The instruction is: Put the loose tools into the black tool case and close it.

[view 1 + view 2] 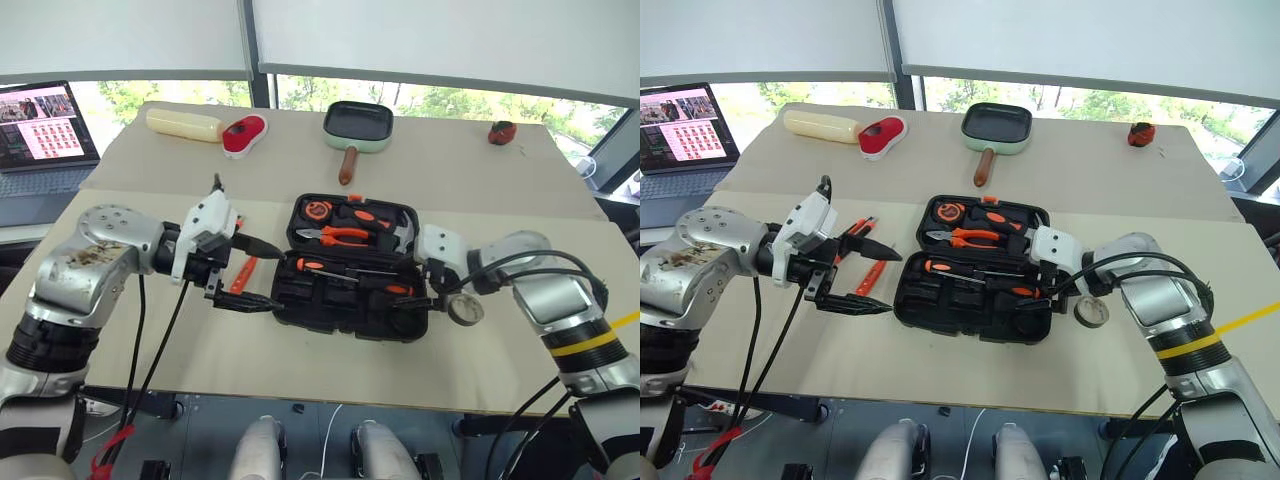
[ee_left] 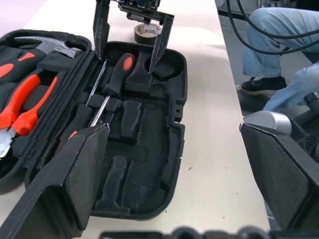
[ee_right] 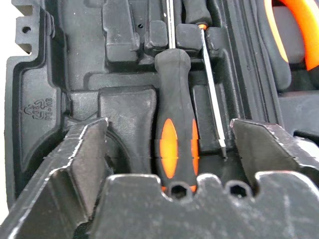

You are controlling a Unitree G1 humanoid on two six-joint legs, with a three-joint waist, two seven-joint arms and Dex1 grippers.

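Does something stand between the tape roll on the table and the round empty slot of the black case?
Nothing lies between them. The tape roll sits on the table just beside the black tool case, at the end with the round slot, which looks empty. Only the open right claw hangs over that end.

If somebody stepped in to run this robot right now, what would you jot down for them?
Left gripper: open, empty, beside the case's left edge.
Right gripper: open, over the handle of a screwdriver that lies in its slot; it grips nothing.
Tool case: open on the table; a second screwdriver is also in it.
Left to do: orange tools lie on the table left of the case, and the tape roll to its right. Put them in, then shut the lid.
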